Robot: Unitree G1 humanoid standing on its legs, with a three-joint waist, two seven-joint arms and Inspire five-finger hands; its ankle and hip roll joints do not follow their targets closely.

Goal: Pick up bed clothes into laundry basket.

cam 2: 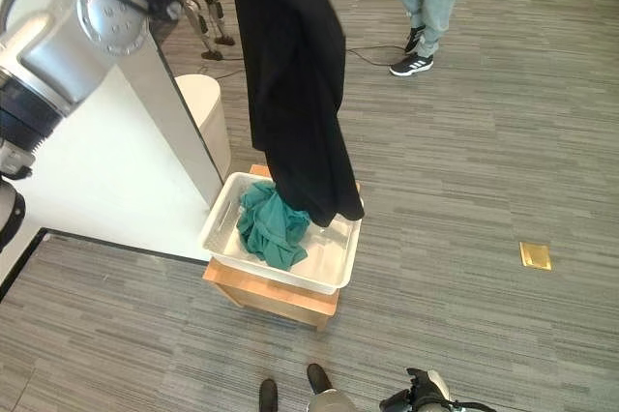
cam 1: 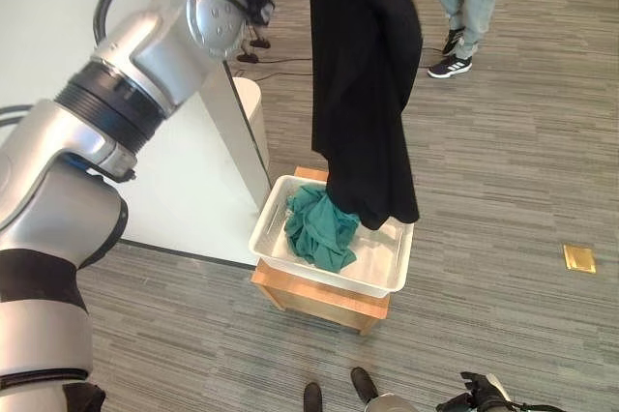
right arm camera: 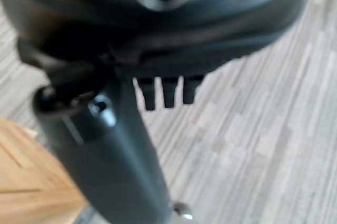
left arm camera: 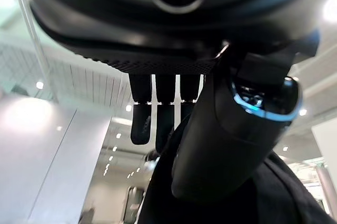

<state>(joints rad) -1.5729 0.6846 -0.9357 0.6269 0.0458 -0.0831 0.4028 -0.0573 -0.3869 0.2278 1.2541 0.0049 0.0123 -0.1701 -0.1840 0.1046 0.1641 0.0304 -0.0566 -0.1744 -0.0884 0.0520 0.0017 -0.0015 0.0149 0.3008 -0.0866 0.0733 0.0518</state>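
Observation:
A long black garment [cam 1: 363,93] hangs from above, its lower end dipping into the white laundry basket [cam 1: 266,223]. A crumpled teal cloth [cam 1: 319,228] lies inside the basket beside it. My left arm reaches up and over the top of the eye views. In the left wrist view my left hand [left arm camera: 237,129] has its thumb and fingers closed on the top of the black garment [left arm camera: 237,203]. My right hand [cam 1: 481,391] hangs low by the floor, fingers relaxed and holding nothing in the right wrist view [right arm camera: 105,145].
The basket rests on a low wooden stand [cam 1: 319,301] next to the white wall [cam 1: 184,170]. A cream cylinder [cam 1: 250,107] stands behind the wall's corner. A person's legs [cam 1: 464,6] stand at the back right. A gold plate [cam 1: 578,257] is set in the floor.

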